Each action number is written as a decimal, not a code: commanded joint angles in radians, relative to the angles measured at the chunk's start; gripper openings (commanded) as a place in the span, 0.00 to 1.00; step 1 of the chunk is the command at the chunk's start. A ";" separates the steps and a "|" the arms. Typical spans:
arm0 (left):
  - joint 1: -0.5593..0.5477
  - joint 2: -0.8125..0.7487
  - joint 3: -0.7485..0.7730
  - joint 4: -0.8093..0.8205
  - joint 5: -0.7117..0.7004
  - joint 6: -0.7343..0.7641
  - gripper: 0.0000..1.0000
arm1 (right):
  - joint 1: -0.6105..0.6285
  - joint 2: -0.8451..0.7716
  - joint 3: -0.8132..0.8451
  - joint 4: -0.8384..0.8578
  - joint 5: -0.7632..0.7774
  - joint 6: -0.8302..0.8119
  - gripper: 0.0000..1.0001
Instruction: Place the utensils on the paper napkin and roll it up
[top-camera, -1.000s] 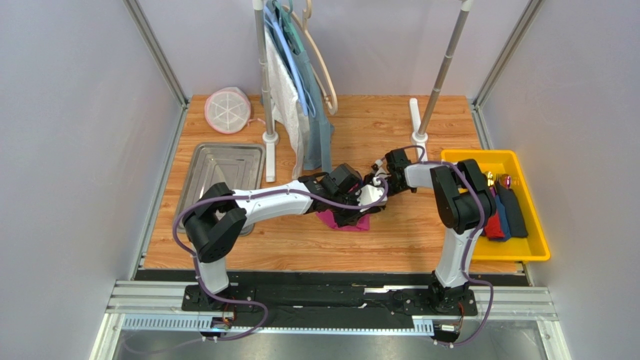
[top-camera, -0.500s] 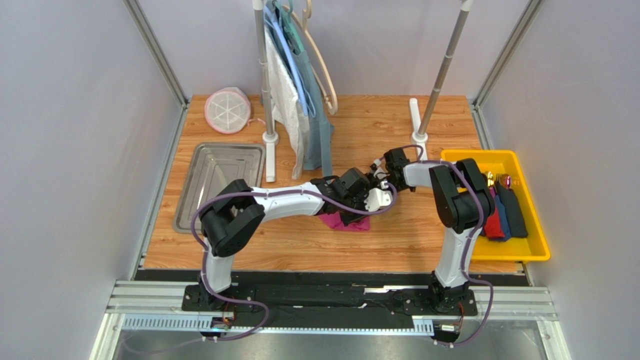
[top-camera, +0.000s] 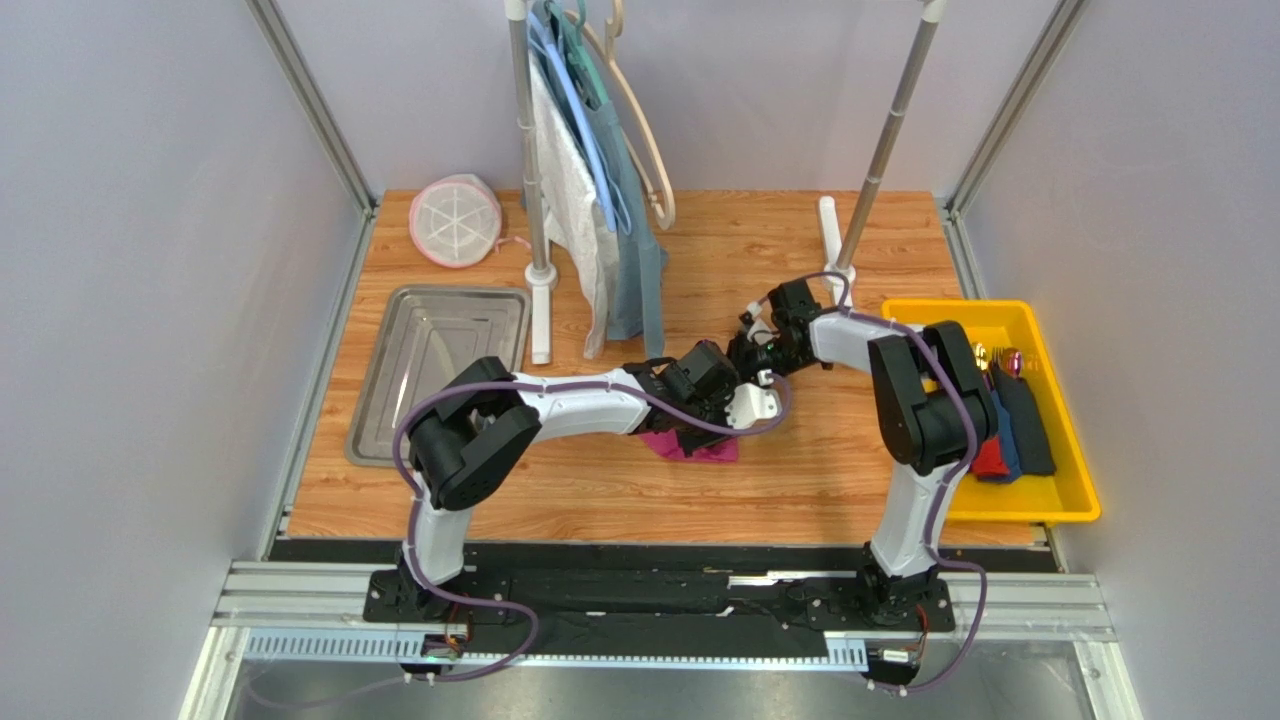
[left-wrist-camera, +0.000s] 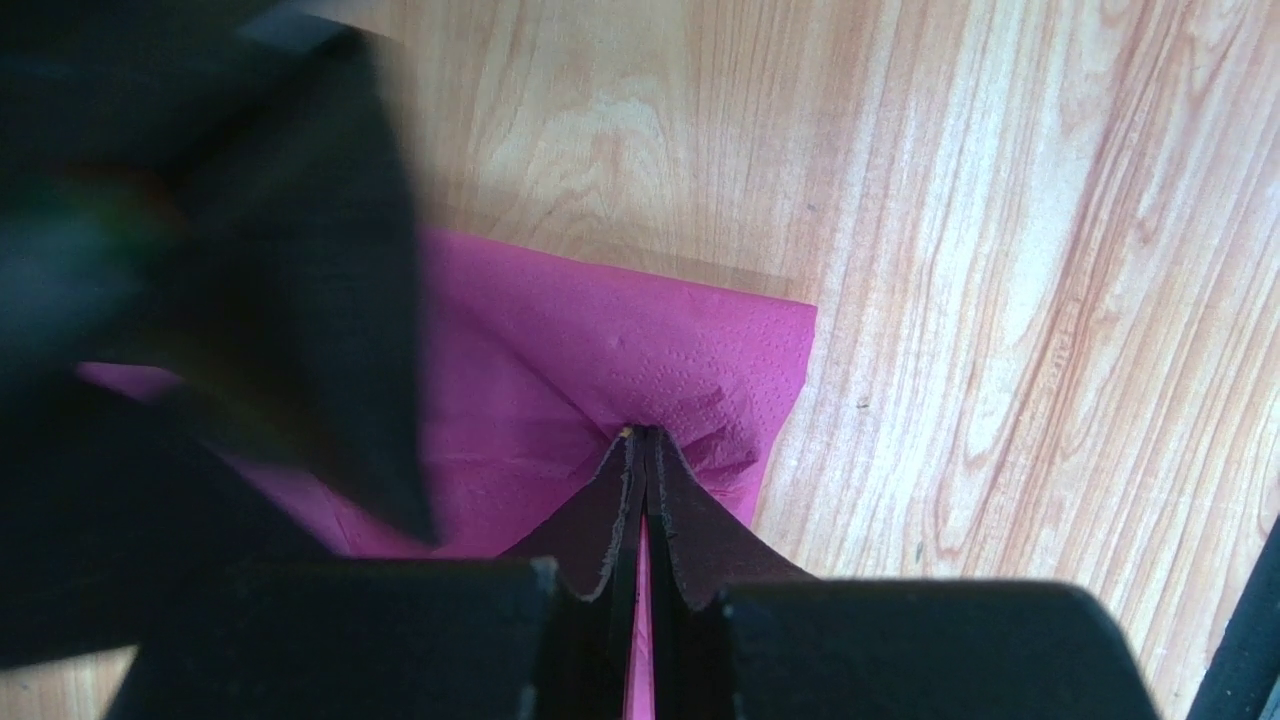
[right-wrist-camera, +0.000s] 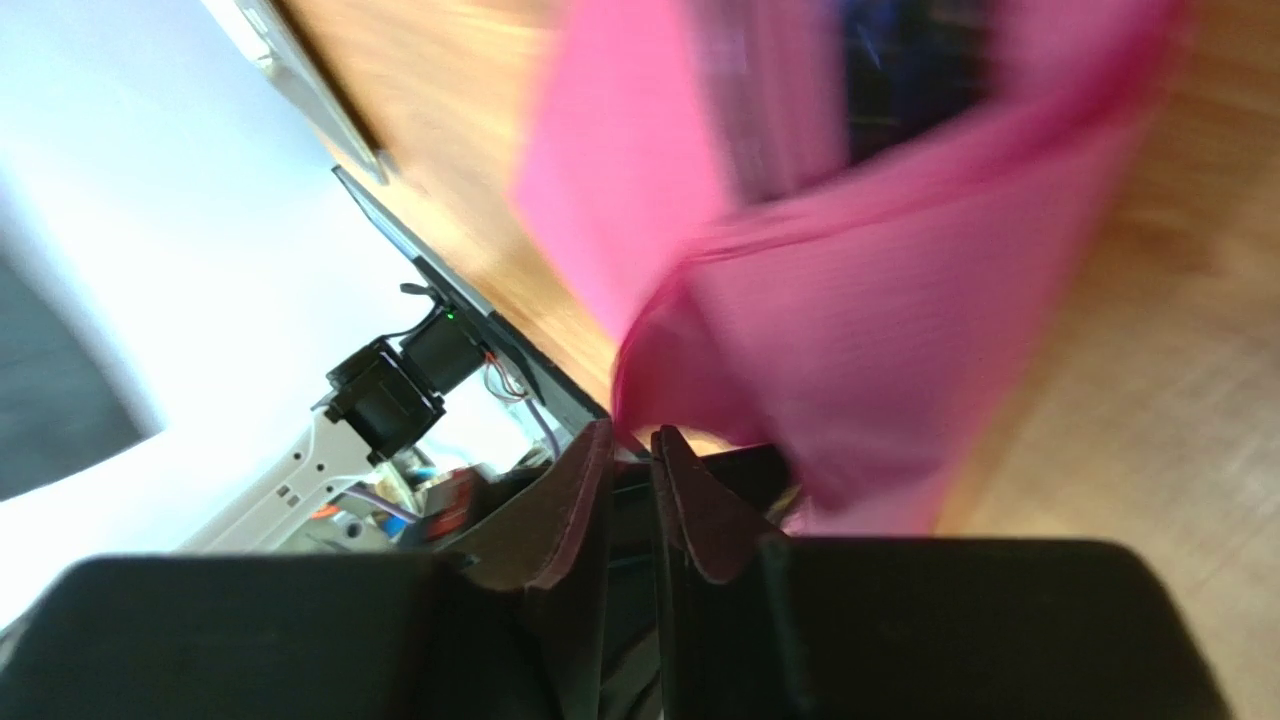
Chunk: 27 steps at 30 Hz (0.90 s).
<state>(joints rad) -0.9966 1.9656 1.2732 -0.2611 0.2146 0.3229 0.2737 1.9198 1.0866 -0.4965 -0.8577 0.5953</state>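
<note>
A: Status, left gripper (left-wrist-camera: 640, 438)?
B: Closed, tips pinching a pucker of the paper napkin (left-wrist-camera: 601, 338), which lies on the table (left-wrist-camera: 977, 225).
A: And right gripper (right-wrist-camera: 631, 443)?
B: Jaws nearly together at a raised napkin fold; view blurred, grip cannot be told.

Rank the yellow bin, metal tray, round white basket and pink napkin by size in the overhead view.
Yellow bin, clearly larger than the metal tray.
Then the round white basket.
Pink napkin last, though mostly covered up.

Wooden table (top-camera: 781, 465) — paper napkin (top-camera: 684, 446), tray (top-camera: 436, 345), bin (top-camera: 962, 309)
</note>
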 joint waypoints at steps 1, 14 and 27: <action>0.003 -0.020 -0.040 -0.003 0.058 -0.010 0.04 | -0.021 -0.103 0.114 -0.103 0.034 -0.084 0.17; 0.030 -0.042 -0.058 0.033 0.131 -0.071 0.00 | -0.025 -0.090 0.110 -0.143 0.209 -0.183 0.00; 0.033 -0.037 -0.054 0.042 0.129 -0.100 0.00 | 0.056 0.036 0.148 -0.083 0.284 -0.189 0.00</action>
<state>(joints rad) -0.9619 1.9545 1.2354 -0.2043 0.3130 0.2562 0.3092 1.9251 1.2037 -0.6235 -0.6239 0.4217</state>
